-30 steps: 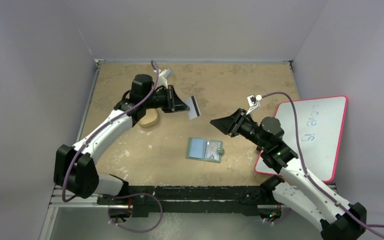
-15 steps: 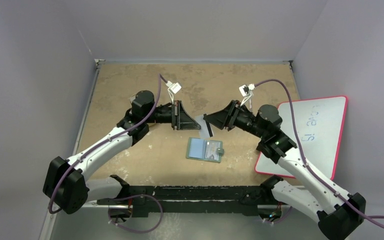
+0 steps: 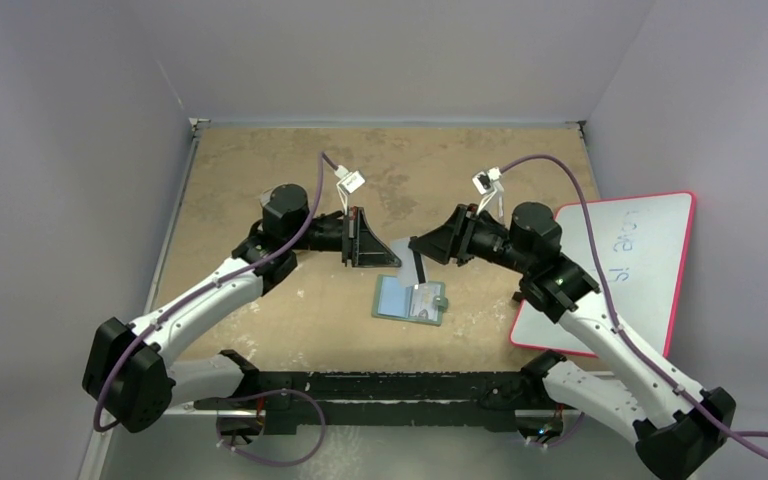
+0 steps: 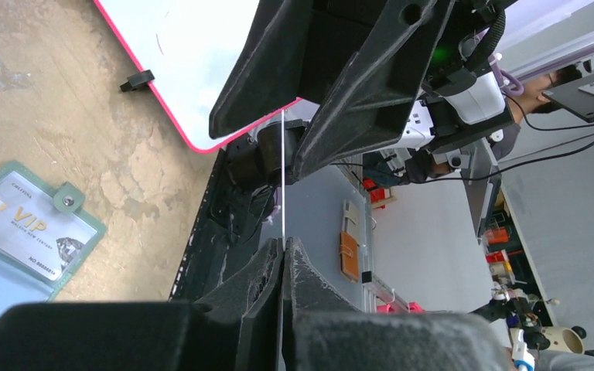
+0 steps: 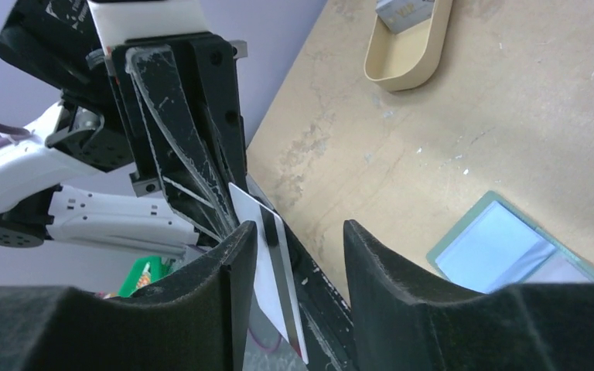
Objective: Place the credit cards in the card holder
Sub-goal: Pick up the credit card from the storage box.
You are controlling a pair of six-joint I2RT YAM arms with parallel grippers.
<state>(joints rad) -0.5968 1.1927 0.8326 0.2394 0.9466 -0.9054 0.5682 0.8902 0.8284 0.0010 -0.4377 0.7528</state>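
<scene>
My left gripper (image 3: 386, 251) is shut on a pale credit card with a dark stripe (image 3: 411, 263) and holds it in the air high above the open grey-green card holder (image 3: 409, 299). In the left wrist view the card (image 4: 283, 178) is edge-on, pinched at the jaws (image 4: 284, 243). My right gripper (image 3: 424, 243) faces the left one and is open. Its fingers straddle the card's free end (image 5: 272, 263), close to the left finger (image 5: 232, 255). The card holder (image 4: 27, 224) lies open with a silver VIP card in one pocket. Another card (image 5: 404, 9) sits in the tan tray (image 5: 402, 54).
A pink-edged whiteboard (image 3: 615, 270) lies on the table at the right, under my right arm. The tan tray is hidden behind my left arm in the top view. The table's front edge with its black rail (image 3: 390, 382) runs just below the card holder.
My left gripper carried the card from beside the tray to above the card holder. My right gripper barely moved but opened wider, and its open fingers came around the card.
</scene>
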